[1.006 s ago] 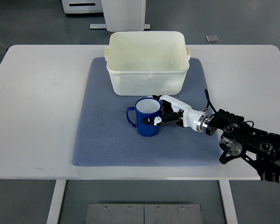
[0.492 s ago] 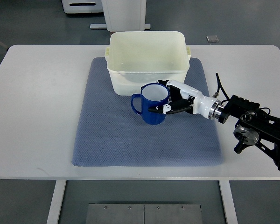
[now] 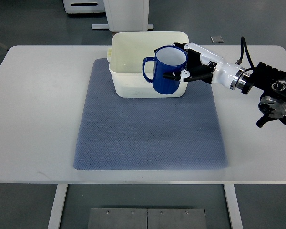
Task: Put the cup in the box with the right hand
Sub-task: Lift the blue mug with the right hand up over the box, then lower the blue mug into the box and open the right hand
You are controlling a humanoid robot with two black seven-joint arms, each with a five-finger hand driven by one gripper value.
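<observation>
Cup is in my right hand, held in the air above the front-right part of the box, not inside yet. My fingers are wrapped round its right side, w/ thumb at front. Cup lies to the left of my palm; long axis is approx. upright, mouth up, a bit tilted; handle points left. It is dark blue outside, white inside, looks empty. Box sits on the mat. Next I think I must go further over the box, then lower. Left hand is not visible.

Right hand gripping blue cup, over cream box
</observation>
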